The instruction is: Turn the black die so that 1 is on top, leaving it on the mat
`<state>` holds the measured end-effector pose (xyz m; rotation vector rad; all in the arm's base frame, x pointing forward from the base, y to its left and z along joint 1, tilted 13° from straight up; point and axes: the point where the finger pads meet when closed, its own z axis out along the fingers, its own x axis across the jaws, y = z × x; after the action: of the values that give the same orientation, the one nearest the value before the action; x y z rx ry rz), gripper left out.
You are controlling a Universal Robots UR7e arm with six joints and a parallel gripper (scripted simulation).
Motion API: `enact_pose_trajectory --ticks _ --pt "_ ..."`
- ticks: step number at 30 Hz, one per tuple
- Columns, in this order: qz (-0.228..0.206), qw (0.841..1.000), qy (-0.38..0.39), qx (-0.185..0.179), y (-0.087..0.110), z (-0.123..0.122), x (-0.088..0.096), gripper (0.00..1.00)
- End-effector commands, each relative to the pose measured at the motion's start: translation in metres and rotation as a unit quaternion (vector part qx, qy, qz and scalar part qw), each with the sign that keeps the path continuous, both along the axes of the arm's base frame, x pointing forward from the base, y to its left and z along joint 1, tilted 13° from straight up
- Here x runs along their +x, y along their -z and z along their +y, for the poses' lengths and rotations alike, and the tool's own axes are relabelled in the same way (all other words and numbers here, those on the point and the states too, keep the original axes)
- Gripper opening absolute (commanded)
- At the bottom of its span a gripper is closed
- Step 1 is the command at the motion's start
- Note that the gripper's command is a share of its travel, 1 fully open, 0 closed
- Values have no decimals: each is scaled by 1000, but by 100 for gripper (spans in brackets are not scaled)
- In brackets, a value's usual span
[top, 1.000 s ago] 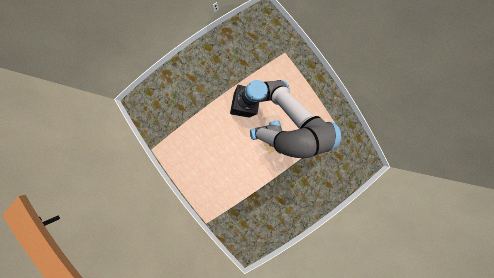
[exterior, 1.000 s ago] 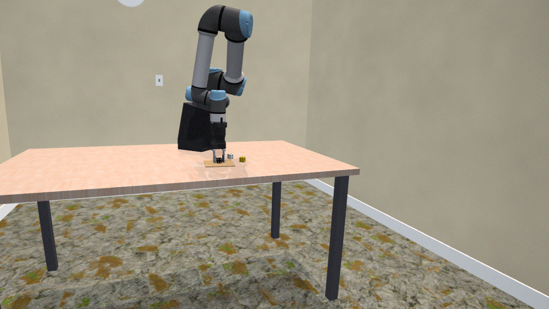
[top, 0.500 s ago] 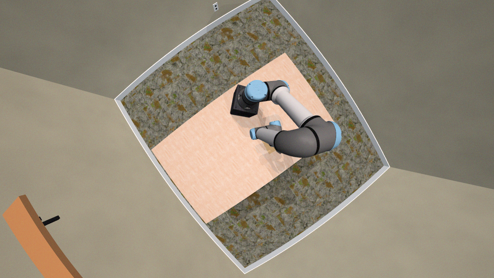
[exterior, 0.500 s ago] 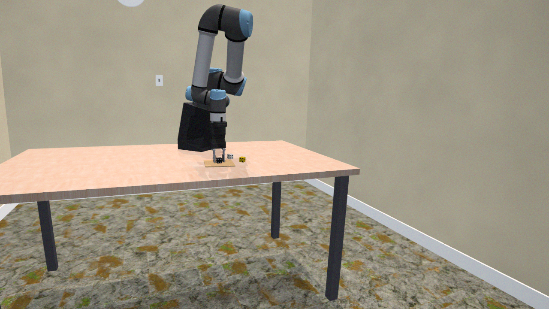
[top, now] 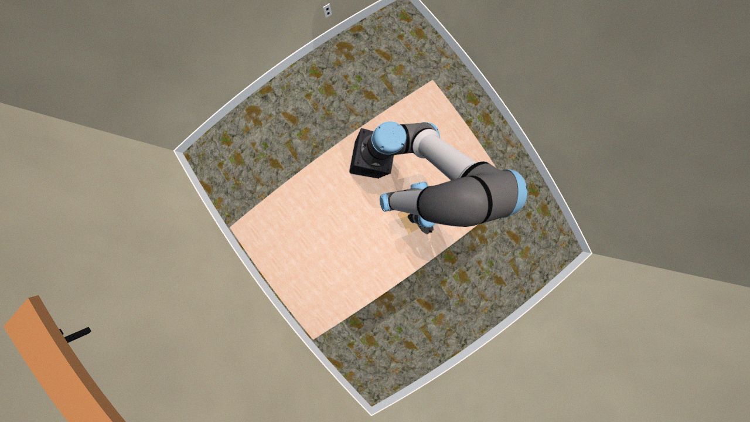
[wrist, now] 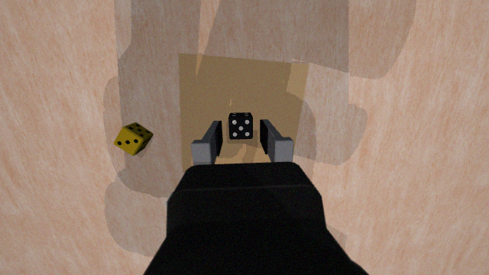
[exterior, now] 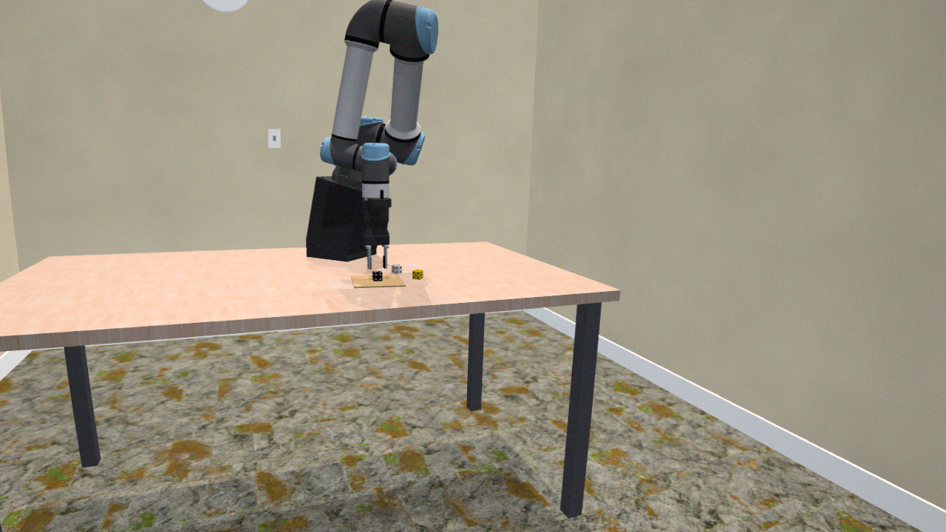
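The black die (wrist: 241, 125) (exterior: 377, 275) lies flat on the tan mat (wrist: 237, 84) (exterior: 391, 282), with five white pips facing up. It stands wholly within the mat's edges. My gripper (wrist: 241, 131) (exterior: 377, 265) is open and empty. It hangs straight above the die, fingertips a little higher than the die's top, one finger to each side, touching nothing. In the overhead view the arm hides the die and most of the mat (top: 404, 215).
A yellow die (wrist: 133, 138) (exterior: 417, 273) lies on the table (exterior: 198, 284) off the mat. A white die (exterior: 396, 268) stands just behind the mat's edge. The black robot base (exterior: 334, 224) stands behind them.
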<state>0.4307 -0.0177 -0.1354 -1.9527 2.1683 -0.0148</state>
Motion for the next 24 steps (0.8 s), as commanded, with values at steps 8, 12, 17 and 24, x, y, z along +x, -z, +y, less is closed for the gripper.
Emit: enact_pose_trajectory --ticks 8,12,17,24 --pt "0 1000 0 0 -32 -5 -5 79" --pt "0 1000 0 0 -43 -6 -7 79" --pt "0 1000 0 0 -52 -8 -9 79" --pt "0 1000 0 0 -56 -8 -9 79"
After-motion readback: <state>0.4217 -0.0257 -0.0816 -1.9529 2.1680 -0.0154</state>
